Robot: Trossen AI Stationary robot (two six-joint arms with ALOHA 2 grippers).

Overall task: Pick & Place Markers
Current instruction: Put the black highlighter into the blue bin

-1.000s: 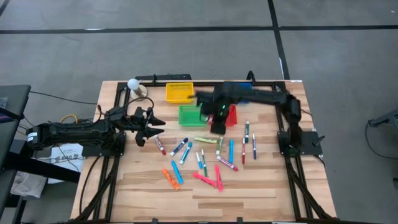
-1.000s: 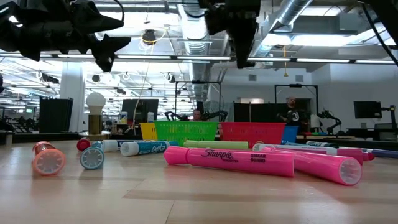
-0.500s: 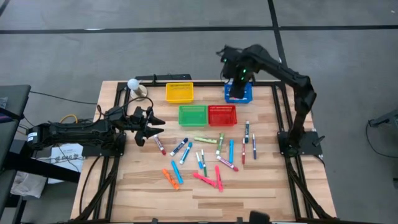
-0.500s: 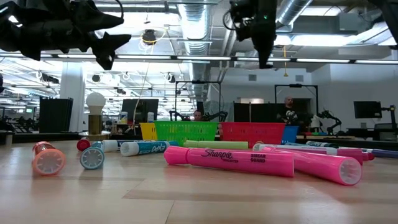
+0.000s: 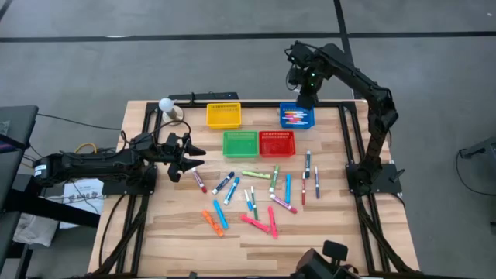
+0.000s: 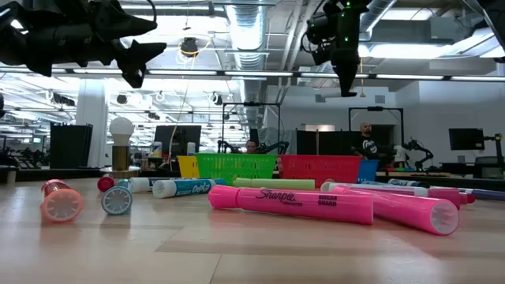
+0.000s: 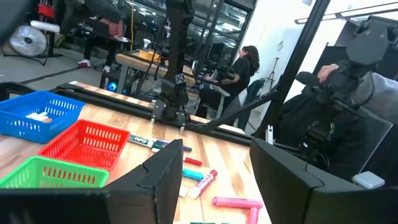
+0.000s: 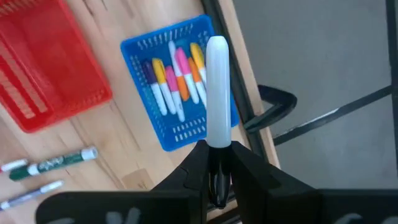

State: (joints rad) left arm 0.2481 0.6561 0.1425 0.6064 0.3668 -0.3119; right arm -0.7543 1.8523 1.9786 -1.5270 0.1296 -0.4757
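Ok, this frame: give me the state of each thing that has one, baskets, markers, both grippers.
right gripper: shut on a white marker, raised above the table's far edge by the blue basket.
left gripper: open, empty, raised at the table's left.
blue basket: holds several markers.
red basket: empty.
green basket: empty.
yellow basket: contents cannot be told.
loose markers: lying flat on the table.

From overhead we look straight down on the whole tabletop (image 5: 186, 232); our low camera sits level beside the pink marker (image 6: 292, 205), sharing the green basket (image 5: 240, 142) with the left wrist view.
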